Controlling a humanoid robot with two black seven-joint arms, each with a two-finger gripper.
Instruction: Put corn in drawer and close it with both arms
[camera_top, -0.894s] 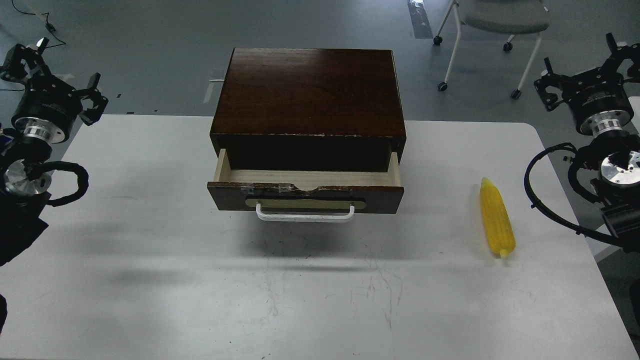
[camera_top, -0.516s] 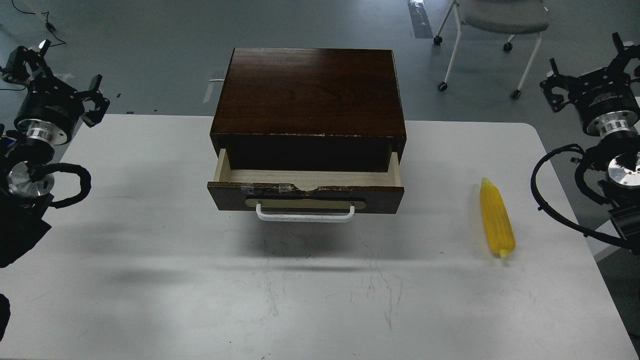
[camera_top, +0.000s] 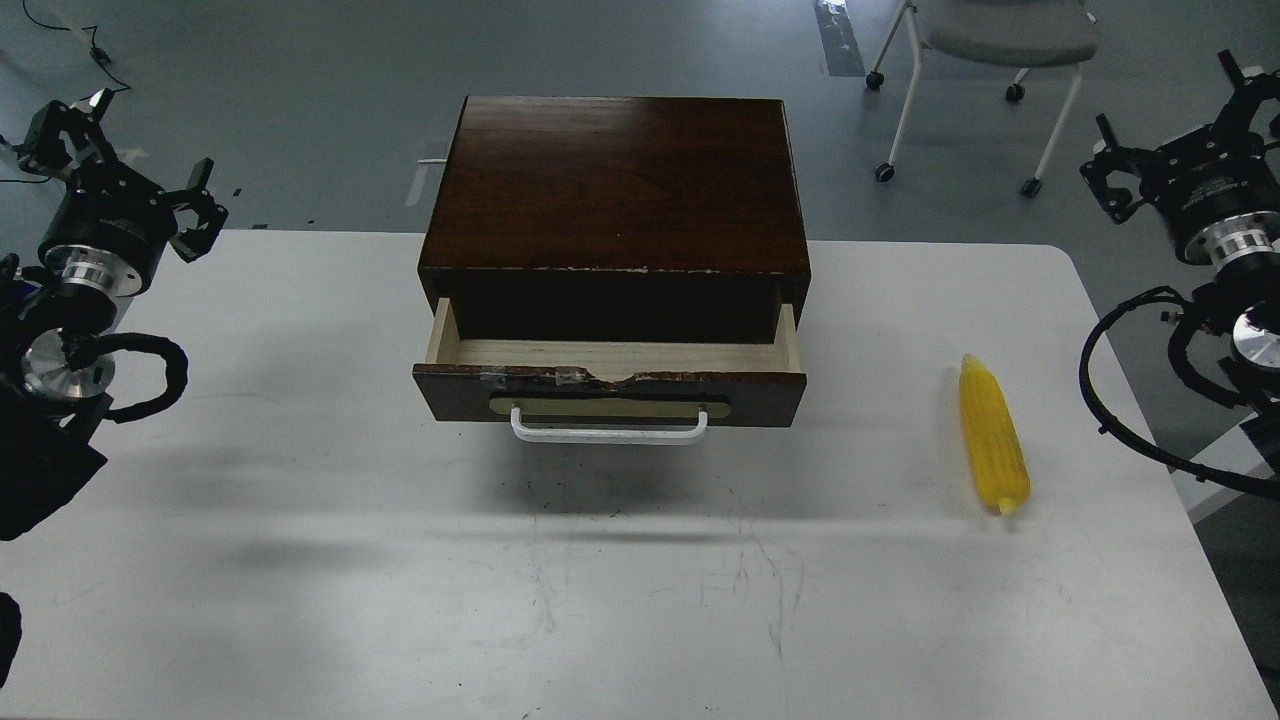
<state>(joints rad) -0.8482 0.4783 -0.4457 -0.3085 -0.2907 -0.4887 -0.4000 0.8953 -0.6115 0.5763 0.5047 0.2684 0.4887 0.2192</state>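
head view: corn near worktop's right edge, drawer open and empty; left gripper and right gripper spread, holding nothing; nothing done yet.

Glossy dark wood is seen on the cabinet, pale raw wood inside the drawer, bumpy plastic-looking corn, scuffed matt table.

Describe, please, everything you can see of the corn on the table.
The corn is a slim, bright-yellow cob with bumpy kernel rows, plastic-looking and tapered to its far tip. It lies flat on the white table, lengthwise away from the camera, right of the open drawer and apart from it. Nothing but the table touches it.
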